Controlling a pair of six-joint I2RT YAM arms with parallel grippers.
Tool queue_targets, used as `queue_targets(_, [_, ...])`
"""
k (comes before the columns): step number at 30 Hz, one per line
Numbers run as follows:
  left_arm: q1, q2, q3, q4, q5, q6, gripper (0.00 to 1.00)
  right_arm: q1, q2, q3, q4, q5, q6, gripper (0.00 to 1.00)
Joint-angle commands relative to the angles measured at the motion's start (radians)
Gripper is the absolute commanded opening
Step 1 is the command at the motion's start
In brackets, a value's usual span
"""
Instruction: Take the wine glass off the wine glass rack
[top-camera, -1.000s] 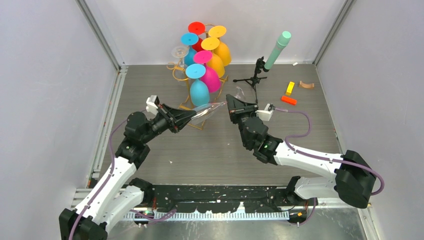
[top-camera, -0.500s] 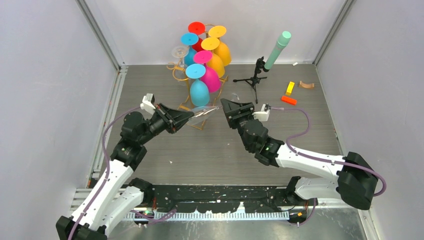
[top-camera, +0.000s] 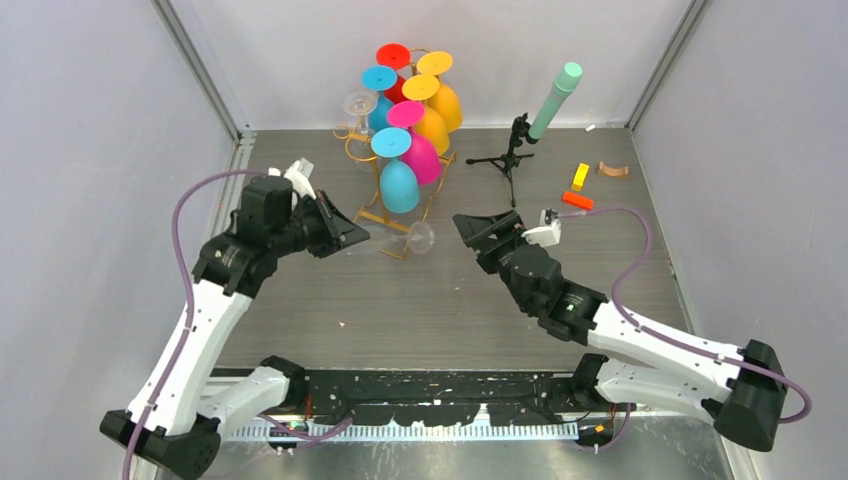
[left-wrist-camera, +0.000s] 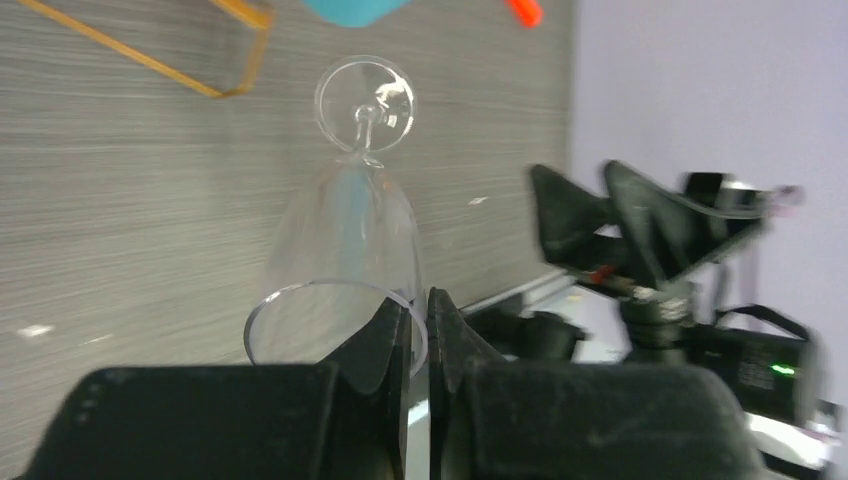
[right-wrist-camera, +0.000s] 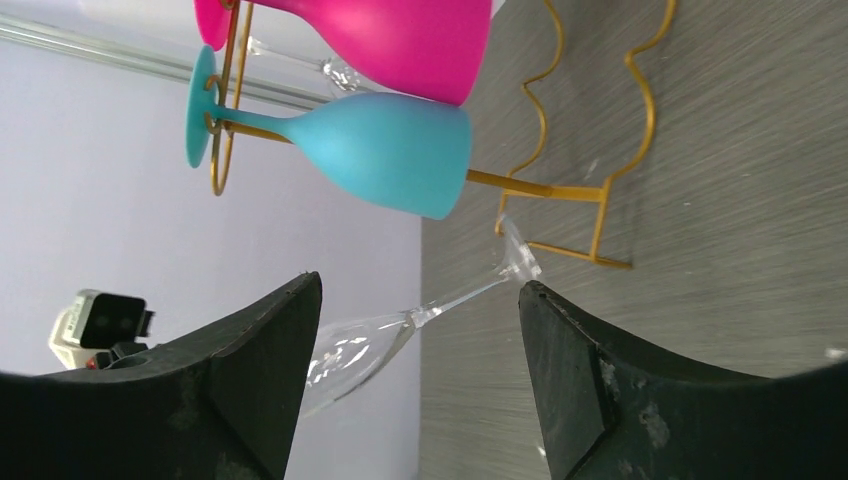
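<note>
Seen from the top external view, my left gripper (top-camera: 362, 238) was clamped on the rim of the clear wine glass (top-camera: 395, 238). The glass slanted down ahead of my fingertips, with its foot pointing toward my right gripper (top-camera: 470, 222). It was off the wine glass rack (top-camera: 392, 214), just beside the rack's wire base. My right jaws stood wide and held nothing, a short gap beyond the foot. To do this step well, I judged I should hold the pinch firm, carry the glass clear of the base wire, and not let the right arm knock the foot. My left arm reached forward with its elbow raised and wrist turned inward. My right arm stretched well above the table (top-camera: 420, 300).

In the left wrist view, my 2 fingers (left-wrist-camera: 385, 335) were closed on the thin rim. The bowl and stem ran straight out in front, and the rack's base lay ahead to the left.

In the right wrist view, my fingers (right-wrist-camera: 260, 370) were spread. The stem crossed ahead between them and touched neither. A turquoise glass (right-wrist-camera: 390, 150) hung on the rack beyond.
</note>
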Motion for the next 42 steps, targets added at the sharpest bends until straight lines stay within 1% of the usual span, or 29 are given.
queue_targets(1, [-0.002,0.087,0.190,-0.422,-0.234,0.370,0.00,0.005,-0.106,0.005,-0.228,0.087,-0.109,0.78])
queue_targets(3, [-0.002,0.150,0.258,-0.514,-0.334,0.439,0.00,0.005,-0.136,0.014,-0.280,0.132,-0.146,0.77])
queue_targets(5, [-0.002,0.215,0.312,-0.566,-0.437,0.503,0.00,0.005,-0.158,0.022,-0.309,0.167,-0.186,0.77])
queue_targets(7, [-0.001,0.273,0.345,-0.581,-0.516,0.544,0.00,0.005,-0.173,0.026,-0.326,0.191,-0.218,0.77])
queue_targets(9, [0.017,0.349,0.373,-0.577,-0.554,0.568,0.00,0.005,-0.185,0.029,-0.329,0.206,-0.244,0.77])
queue_targets(12, [0.096,0.462,0.482,-0.566,-0.549,0.611,0.00,0.005,-0.192,0.028,-0.330,0.218,-0.275,0.77])
queue_targets(14, [0.151,0.519,0.525,-0.546,-0.529,0.636,0.00,0.005,-0.193,0.030,-0.330,0.219,-0.302,0.77])
queue_targets(18, [0.239,0.623,0.586,-0.537,-0.500,0.669,0.00,0.005,-0.211,0.032,-0.342,0.229,-0.334,0.77])
queue_targets(23, [0.316,0.732,0.645,-0.534,-0.443,0.707,0.00,0.003,-0.221,0.020,-0.341,0.296,-0.353,0.77])
queue_targets(28, [0.359,0.826,0.752,-0.551,-0.414,0.721,0.00,0.003,-0.204,0.032,-0.341,0.316,-0.393,0.77])
queue_targets(33, [0.366,0.910,0.853,-0.550,-0.384,0.719,0.00,0.003,-0.201,0.042,-0.341,0.312,-0.430,0.77])
queue_targets(37, [0.366,0.988,0.932,-0.574,-0.388,0.710,0.01,0.003,-0.214,0.037,-0.342,0.320,-0.439,0.77])
queue_targets(41, [0.367,1.015,0.975,-0.568,-0.381,0.699,0.14,0.002,-0.226,0.030,-0.342,0.322,-0.441,0.77])
queue_targets(42, [0.368,1.021,0.992,-0.571,-0.377,0.698,0.20,0.002,-0.227,0.031,-0.342,0.322,-0.442,0.77])
